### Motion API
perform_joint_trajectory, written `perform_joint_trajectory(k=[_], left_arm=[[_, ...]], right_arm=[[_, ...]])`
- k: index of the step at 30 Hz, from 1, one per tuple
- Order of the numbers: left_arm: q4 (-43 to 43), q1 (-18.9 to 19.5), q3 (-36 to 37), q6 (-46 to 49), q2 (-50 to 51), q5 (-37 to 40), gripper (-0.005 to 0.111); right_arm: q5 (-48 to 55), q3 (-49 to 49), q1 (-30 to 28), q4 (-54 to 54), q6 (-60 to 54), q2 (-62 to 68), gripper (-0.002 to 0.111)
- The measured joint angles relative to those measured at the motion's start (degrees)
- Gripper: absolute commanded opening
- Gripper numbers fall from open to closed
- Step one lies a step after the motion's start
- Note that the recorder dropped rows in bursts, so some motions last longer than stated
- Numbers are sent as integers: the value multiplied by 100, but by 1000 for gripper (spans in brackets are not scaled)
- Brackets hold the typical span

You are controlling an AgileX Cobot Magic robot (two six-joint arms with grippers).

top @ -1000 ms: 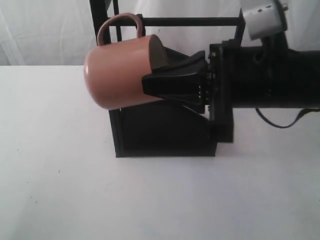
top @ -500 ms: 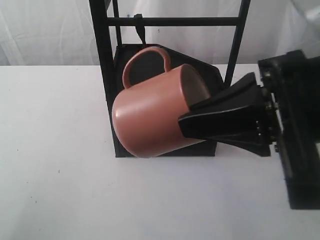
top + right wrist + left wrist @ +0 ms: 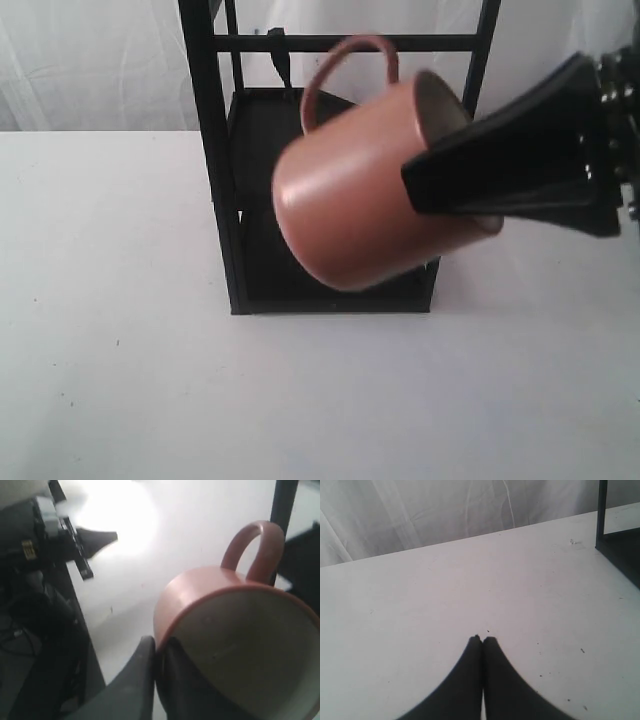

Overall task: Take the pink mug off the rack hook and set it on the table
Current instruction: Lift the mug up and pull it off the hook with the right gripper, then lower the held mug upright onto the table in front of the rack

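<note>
Exterior view, right arm: pink mug (image 3: 360,210) is off the rack hook (image 3: 281,60).

- One second ago the handle (image 3: 345,62) was looped up at the crossbar (image 3: 430,43). Half a second ago the mug had dropped clear and hung low in front of the rack (image 3: 213,150). Now it has swung right and looks larger, so I judge it has come out toward the camera.
- The hook hangs bare from the crossbar. The handle overlaps the bar in this view, but I read that as line of sight, not contact.
- My right fingers (image 3: 430,185) are clamped on the mug rim. Right wrist view shows one finger outside the wall and one inside against the cream lining.
- The mug is in the air, tipped, with its mouth toward my wrist and its base toward the left. It is not touching the bench (image 3: 110,300).
- My left fingers (image 3: 478,647) are closed tip to tip on nothing, above bare bench beside the rack.

Meaning: the unhooking step looks done. What remains is to right the mug, lower it to open bench in front of the rack, and release. The grip is on the rim only, so the mug may pivot as I right it.
</note>
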Motion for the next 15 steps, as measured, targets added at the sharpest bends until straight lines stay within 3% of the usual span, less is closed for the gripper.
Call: perform_joint_trajectory(k=[7,15], left_arm=[[0,0,0,0,0,0,0],[0,0,0,0,0,0,0]], right_arm=[[497,-243,583,-1718,1185,443,0],[540,-397,1692,-3383,2438,851,0]])
